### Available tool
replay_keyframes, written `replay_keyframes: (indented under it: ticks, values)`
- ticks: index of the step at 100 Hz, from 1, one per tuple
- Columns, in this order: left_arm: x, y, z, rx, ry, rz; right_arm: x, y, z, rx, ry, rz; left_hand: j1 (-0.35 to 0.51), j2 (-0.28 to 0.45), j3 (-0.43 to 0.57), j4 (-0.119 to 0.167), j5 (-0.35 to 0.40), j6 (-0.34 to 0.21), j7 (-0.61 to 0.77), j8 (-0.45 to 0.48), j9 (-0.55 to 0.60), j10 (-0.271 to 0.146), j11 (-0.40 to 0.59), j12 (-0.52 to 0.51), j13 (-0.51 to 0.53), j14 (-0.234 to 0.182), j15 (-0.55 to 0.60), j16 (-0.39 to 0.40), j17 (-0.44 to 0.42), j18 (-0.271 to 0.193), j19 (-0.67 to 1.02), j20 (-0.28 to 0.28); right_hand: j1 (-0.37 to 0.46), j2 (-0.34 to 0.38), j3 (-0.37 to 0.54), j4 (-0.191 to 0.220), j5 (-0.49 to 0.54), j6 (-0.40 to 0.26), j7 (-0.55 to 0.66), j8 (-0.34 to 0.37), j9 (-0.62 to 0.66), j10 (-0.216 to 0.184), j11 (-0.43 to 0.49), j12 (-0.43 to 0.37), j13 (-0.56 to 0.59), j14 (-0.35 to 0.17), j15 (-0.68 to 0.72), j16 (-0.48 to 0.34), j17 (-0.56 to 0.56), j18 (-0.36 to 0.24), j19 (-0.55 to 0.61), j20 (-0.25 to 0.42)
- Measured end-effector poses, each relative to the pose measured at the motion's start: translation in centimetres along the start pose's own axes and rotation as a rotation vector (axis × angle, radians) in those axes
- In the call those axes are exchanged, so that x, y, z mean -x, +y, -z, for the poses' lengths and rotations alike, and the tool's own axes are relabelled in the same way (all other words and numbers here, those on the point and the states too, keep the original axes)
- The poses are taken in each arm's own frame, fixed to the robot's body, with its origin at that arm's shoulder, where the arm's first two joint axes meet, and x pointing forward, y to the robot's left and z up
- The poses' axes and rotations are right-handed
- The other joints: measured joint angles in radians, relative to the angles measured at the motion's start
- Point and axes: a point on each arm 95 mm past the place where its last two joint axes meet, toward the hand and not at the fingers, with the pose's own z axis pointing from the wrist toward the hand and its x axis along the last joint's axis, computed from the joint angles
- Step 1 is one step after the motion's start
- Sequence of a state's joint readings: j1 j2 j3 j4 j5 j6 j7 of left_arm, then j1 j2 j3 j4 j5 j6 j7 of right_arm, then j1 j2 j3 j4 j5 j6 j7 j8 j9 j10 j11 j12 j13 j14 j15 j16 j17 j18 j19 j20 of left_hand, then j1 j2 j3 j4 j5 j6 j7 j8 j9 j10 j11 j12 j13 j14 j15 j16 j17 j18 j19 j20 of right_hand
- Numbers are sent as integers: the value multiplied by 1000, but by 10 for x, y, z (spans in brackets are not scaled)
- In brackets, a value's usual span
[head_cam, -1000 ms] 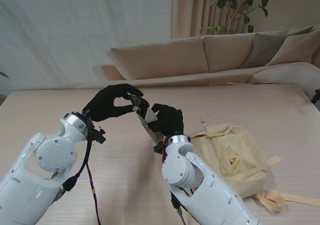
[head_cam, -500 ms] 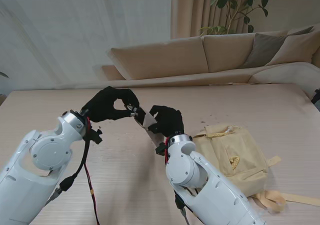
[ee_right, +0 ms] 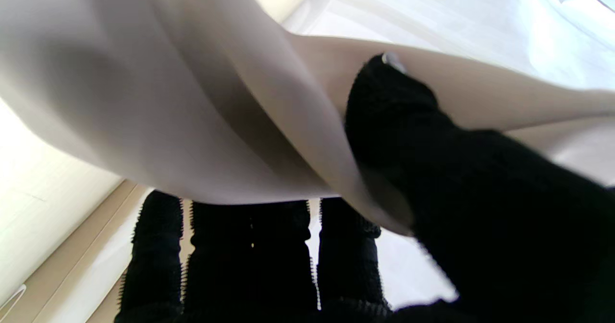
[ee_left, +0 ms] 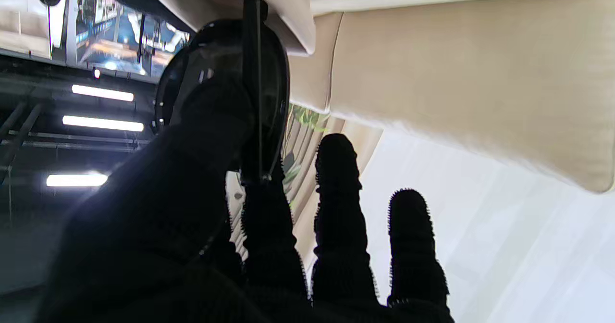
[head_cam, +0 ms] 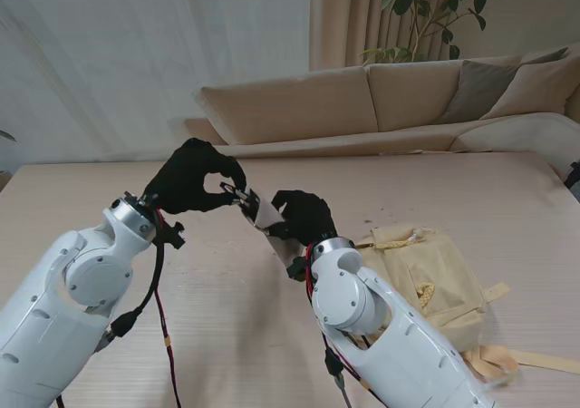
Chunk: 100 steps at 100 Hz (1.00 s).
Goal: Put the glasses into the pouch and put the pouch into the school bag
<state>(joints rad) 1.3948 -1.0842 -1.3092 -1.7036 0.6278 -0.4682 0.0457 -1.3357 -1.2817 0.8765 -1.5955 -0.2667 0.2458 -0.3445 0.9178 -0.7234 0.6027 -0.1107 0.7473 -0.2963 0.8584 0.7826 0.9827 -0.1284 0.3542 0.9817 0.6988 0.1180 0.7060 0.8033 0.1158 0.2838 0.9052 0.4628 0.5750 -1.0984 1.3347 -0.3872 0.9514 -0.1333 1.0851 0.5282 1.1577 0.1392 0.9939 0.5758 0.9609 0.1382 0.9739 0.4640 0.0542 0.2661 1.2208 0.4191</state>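
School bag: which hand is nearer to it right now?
Right. The right hand holds the pouch just left of the school bag; the left hand is farther left, holding the glasses.

The glasses [head_cam: 237, 196] are held above the counter [head_cam: 109, 190] by the left robot hand [head_cam: 190, 186], at the mouth of the pouch [head_cam: 269, 218] gripped by the right robot hand [head_cam: 304, 216]; the school bag [head_cam: 426, 281] is set to the right.

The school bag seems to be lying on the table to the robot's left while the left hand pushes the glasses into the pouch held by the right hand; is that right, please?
Not quite: the stand view shows the school bag on the table to the robot's right. The rest holds: the left hand pushes the glasses into the pouch held by the right hand.
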Motion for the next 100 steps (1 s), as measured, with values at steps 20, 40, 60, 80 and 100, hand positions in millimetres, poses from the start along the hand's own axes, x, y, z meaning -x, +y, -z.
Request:
replay_keyframes:
  ticks: [20, 40, 60, 80, 100]
  values:
    - [0, 7, -7, -10, 2, 133, 0, 4, 0, -4, 15, -34, -2, 0, 43, 0, 4, 1, 0, 6, 27, 11, -1, -38, 95, 4, -14, 9, 50, -6, 26, 11, -38, 103, -61, 4, 0, 25, -13, -81, -21, 18, -2, 4, -43, 12, 0, 15, -55, -2, -57, -11]
    - [1, 8, -8, 35, -3, 125, 4, 3, 4, -64, 23, -59, -1, 15, 38, 0, -14, 10, 0, 38, 53, 54, -56, -109, 166, 15, -29, -13, 101, -6, 36, 11, -63, 199, -121, 6, 1, 57, -46, -199, -114, 34, -25, 17, -142, 19, -12, 25, -97, -10, -125, 4]
    - [1, 5, -1, 26, -30, 159, 8, 6, 5, -142, 70, -90, 4, 15, 26, 0, -14, 21, 0, 39, 53, 54, -56, -109, 166, 15, -48, -9, 122, -61, 36, 11, -111, 281, -151, 6, 1, 58, -84, -346, -194, 36, -88, 2, -218, 19, -36, 36, -125, -31, -211, 63]
    - [3, 5, 1, 19, -49, 179, 6, 10, 6, -138, 116, -33, 14, 15, 26, 0, -14, 30, 0, 87, 51, 54, -46, -86, 164, 15, -48, 23, 134, -74, 37, 11, -145, 327, -148, 6, 1, 102, -87, -380, -230, 36, -88, -10, -222, 20, -36, 36, -128, -37, -227, 93]
    - [2, 3, 4, 51, -56, 170, 5, 10, 9, -69, 198, 73, 53, 24, 15, 0, -15, 30, 8, 123, 50, 66, -34, -73, 139, 54, -49, 37, 171, -69, 38, 11, -143, 306, -116, 6, 1, 162, -96, -277, -227, 47, 0, 1, -181, 25, 24, 58, -42, -21, -170, 154]
